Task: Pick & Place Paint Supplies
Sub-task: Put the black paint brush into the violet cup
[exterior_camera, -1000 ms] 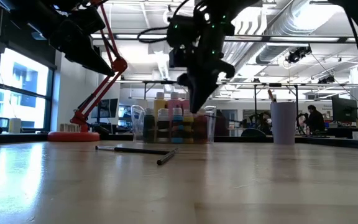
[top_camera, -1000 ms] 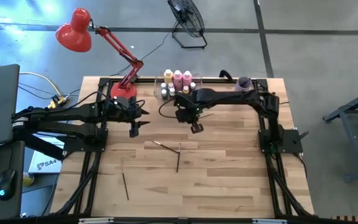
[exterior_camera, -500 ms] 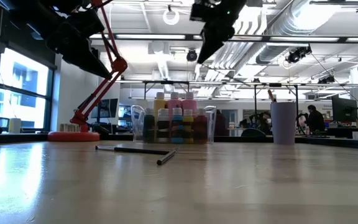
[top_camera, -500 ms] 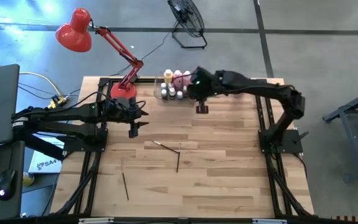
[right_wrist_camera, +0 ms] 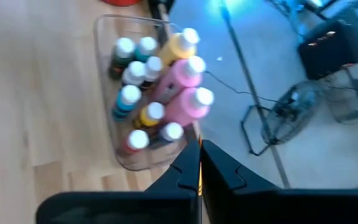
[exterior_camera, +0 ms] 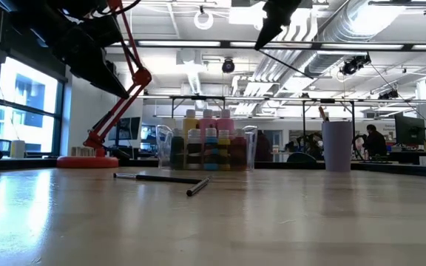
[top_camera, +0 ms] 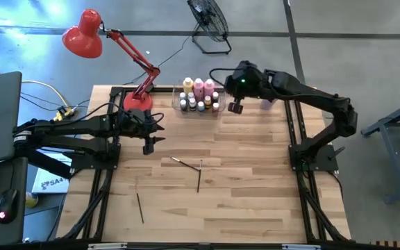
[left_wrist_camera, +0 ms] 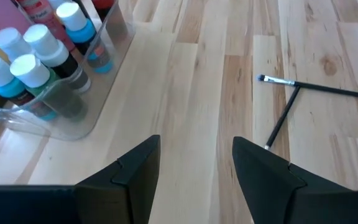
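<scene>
Swinging right past the bin [top_camera: 198,104], the right gripper [top_camera: 236,107] carried a paintbrush [exterior_camera: 291,63] pinched shut, risking slippage.

My worktop [top_camera: 255,187] is pale wood planking. Directly on it: the clear bin [top_camera: 200,105] of paint bottles and a lilac cup [top_camera: 272,93] along the far edge, a red lamp base [top_camera: 137,101], two crossed paintbrushes [top_camera: 198,173] mid-surface, and a third paintbrush [top_camera: 139,207] apart, nearer the front.
</scene>
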{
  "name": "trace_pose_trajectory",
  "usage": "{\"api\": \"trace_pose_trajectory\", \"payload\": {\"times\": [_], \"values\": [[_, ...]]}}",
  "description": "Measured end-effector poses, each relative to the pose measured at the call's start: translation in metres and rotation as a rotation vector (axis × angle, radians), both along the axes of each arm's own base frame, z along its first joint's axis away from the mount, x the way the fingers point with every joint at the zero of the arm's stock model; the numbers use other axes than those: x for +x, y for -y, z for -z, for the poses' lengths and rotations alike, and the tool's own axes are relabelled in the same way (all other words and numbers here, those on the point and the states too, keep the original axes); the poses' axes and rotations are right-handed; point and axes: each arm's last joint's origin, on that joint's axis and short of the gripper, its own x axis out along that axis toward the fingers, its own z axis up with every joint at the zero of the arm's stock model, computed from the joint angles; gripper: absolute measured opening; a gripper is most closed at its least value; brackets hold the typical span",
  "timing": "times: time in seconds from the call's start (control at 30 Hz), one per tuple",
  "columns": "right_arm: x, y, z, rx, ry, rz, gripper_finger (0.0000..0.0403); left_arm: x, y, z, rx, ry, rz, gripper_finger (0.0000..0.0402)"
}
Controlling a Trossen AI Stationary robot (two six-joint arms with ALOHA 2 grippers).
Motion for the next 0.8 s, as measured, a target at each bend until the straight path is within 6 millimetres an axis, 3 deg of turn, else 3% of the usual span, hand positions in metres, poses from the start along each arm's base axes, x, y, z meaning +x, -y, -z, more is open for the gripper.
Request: {"api": "trace_pose_trajectory", "payload": {"times": [0.2,0.57,0.8], "values": [[-0.033,0.002,0.011,-0.025,0.074,0.086,0.0003,-0.001,0.000,0.002,-0.025,-0.015,-0.015,0.0198],[-0.108,-0.013,0.062,-0.273,0.518,0.311,0.0003,-0.002,0.000,0.002,-0.027,-0.022,-0.014,0.0198],[-0.133,-0.020,0.080,-0.413,0.681,0.493,0.0003,-0.001,0.000,0.002,-0.025,-0.017,-0.016,0.0198]]}}
